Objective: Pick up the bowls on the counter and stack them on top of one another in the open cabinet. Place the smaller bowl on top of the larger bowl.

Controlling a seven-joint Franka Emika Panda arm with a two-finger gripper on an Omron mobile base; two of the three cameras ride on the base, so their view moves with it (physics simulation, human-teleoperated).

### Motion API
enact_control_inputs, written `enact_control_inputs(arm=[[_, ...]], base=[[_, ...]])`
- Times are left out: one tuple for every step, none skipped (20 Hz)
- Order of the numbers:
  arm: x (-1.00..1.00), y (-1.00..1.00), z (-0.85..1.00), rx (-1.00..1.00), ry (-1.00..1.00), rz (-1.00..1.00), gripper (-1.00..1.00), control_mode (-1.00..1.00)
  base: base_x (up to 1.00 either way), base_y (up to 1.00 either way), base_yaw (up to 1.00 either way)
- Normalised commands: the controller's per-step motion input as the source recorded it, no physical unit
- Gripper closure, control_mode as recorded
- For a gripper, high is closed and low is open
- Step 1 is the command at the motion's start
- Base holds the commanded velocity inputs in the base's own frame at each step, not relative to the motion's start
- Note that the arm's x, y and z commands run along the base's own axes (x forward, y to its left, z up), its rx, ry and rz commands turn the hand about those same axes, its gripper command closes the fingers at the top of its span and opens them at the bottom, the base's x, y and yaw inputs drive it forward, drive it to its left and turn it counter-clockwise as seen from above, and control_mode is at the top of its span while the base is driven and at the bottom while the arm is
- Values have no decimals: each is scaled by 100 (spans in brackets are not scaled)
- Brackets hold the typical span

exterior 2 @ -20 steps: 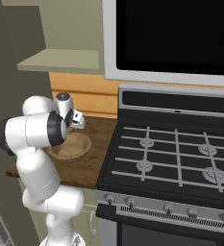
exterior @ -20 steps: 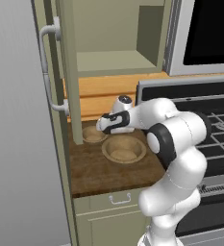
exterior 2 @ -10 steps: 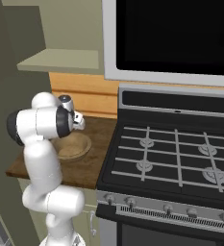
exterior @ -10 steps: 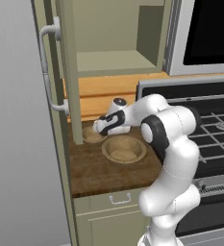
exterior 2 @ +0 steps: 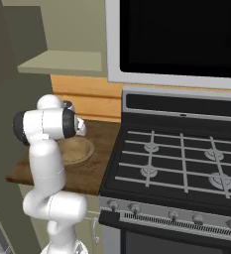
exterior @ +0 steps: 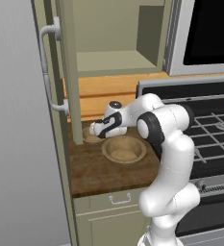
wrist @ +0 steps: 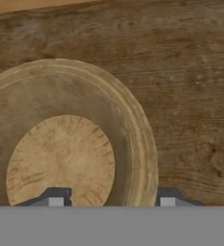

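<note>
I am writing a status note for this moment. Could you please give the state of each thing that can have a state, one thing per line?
smaller bowl: upright on the counter, rim between the two finger tips.
larger bowl: upright on the counter, untouched.
gripper: one finger inside the smaller bowl, one outside; grip cannot be told.
open cabinet: door open, no bowl on the shelf.
drawer: closed.

Smaller bowl (exterior: 91,136) partly hidden behind hand and cabinet door (exterior: 68,72); grip on rim not discernible.

black stove (exterior 2: 176,163), microwave (exterior 2: 181,39)
</note>
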Motion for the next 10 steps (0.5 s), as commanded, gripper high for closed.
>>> enact_control_inputs(arm=[[0, 6, 0, 0, 0, 0, 100, -100], [0, 4, 0, 0, 0, 0, 100, -100], [0, 0, 0, 0, 0, 0, 100, -100], [0, 0, 1, 0, 0, 0, 100, -100], [-2, 0, 14, 0, 0, 0, 100, -100], [0, 10, 20, 0, 0, 0, 100, -100], [-16, 5, 39, 0, -4, 0, 100, -100], [-23, 0, 43, 0, -5, 0, 100, -100], [-27, 0, 57, 0, -4, 0, 100, -100], [-41, 0, 69, 0, -10, 0, 100, -100]], base=[[0, 0, 0], [0, 0, 0], [0, 0, 0], [0, 0, 0], [0, 0, 0], [0, 0, 0], [0, 0, 0], [0, 0, 0], [0, 0, 0], [0, 0, 0]])
